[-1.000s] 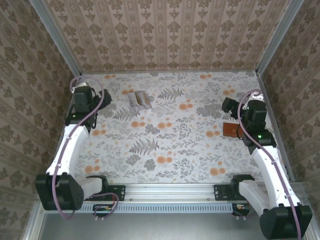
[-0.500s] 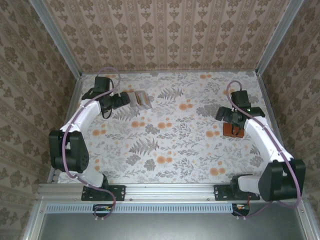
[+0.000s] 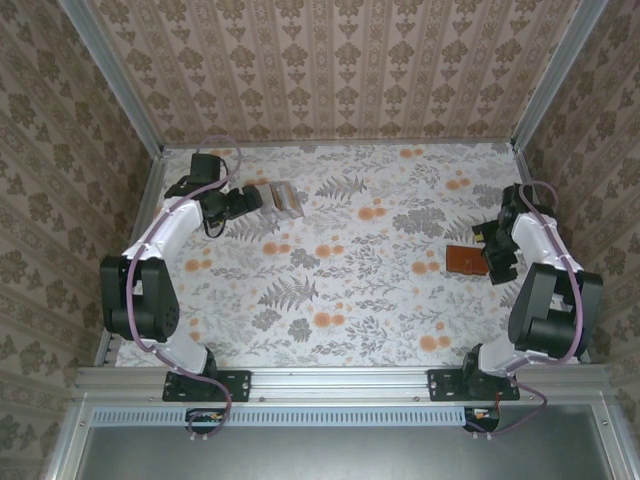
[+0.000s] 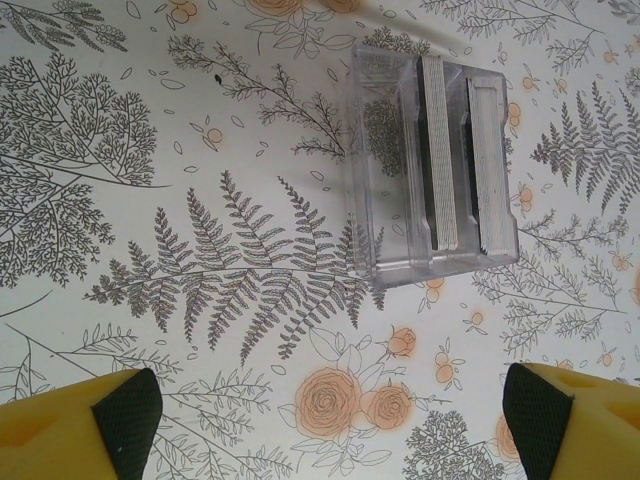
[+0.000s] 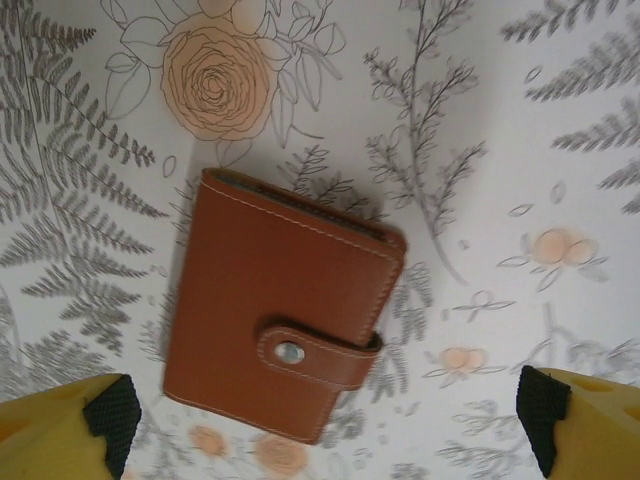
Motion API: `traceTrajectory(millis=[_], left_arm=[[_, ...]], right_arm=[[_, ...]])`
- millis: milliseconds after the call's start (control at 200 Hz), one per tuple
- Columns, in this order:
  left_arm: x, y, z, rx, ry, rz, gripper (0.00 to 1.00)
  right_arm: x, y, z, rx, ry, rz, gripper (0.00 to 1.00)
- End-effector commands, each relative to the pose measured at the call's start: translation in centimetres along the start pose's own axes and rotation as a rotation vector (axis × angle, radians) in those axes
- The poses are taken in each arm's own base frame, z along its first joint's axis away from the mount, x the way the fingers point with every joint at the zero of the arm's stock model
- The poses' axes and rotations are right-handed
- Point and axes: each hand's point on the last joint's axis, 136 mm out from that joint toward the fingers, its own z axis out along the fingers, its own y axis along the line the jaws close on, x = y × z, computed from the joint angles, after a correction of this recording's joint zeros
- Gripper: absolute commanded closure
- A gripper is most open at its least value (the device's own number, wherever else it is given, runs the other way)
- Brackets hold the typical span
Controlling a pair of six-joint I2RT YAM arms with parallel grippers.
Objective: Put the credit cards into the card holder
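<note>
Reddish-brown card holder (image 5: pixel 260 290), floral fern-print table (image 3: pixel 340 260), brown damask-patterned walls (image 3: pixel 330 70)

Honestly, there's no text, logo or number I can read anywhere. The card holder (image 5: pixel 280 310) is near the right edge of the tabletop (image 3: pixel 330 290), and the snap on its tab is too small to tell if anything's stamped on it. The credit cards (image 4: pixel 436 150) stand edge-on in a clear tray (image 4: pixel 385 170) toward the far left corner, so their faces are hidden. The tabletop's cover is just a fern and flower print.
</note>
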Motion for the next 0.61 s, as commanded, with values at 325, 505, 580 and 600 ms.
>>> traceTrajectory(millis=[325,505,580,600], left_arm=[[1.3,-0.2,-0.6,-0.004,-0.001,0.009,0.08],[2.0,0.0,-0.4,-0.003,0.019,-0.005,0.08],[2.0,0.2,-0.3,-0.003,0.026,-0.023,0.08],[2.0,0.2,-0.4,-0.001,0.025,-0.030,0.08]], right_arm=[[0.2,-0.2,4.6,0.139,0.057,0.323,0.00],[0.7,-0.1,6.4,0.155,0.102,0.242,0.06],[1.5,0.7,6.8,0.126,0.136,0.194,0.12],[1.7,0.9,6.9,0.117,0.143,0.178,0.13]])
